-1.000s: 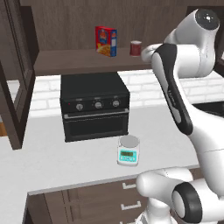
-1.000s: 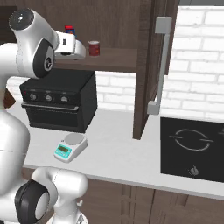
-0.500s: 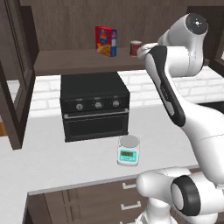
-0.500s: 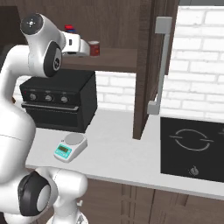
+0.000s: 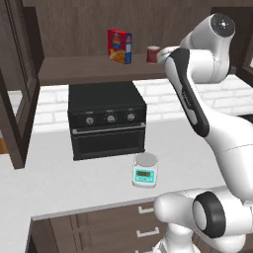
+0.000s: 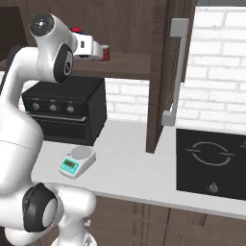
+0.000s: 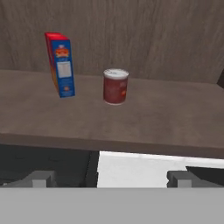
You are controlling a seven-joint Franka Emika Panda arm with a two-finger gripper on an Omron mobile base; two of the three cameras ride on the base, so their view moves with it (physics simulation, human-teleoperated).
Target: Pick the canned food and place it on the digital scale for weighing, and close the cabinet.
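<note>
The canned food [image 7: 115, 86] is a small dark-red can with a pale top. It stands upright on the open cabinet's shelf [image 7: 166, 120], to the right of a red-and-blue food box [image 7: 61, 64]. My gripper [image 7: 109, 179] is open and level with the shelf's front edge, short of the can and holding nothing. From the right base view the gripper [image 6: 99, 50] sits just left of the can [image 6: 105, 53]. The digital scale [image 5: 145, 170] rests on the counter in front of the toaster oven, its plate bare. The cabinet's doors [image 6: 166, 72] [image 5: 20, 84] hang open.
A black toaster oven [image 5: 106, 118] stands on the counter under the shelf. A long silver handle [image 6: 176, 72] runs down the right door. A black cooktop [image 6: 211, 161] lies at the right. My white arm [image 5: 190, 94] arches over the oven's right side.
The arm has swung up and in toward the shelf, bringing the hand closer to the can. Can, box, scale and doors have stayed put.
</note>
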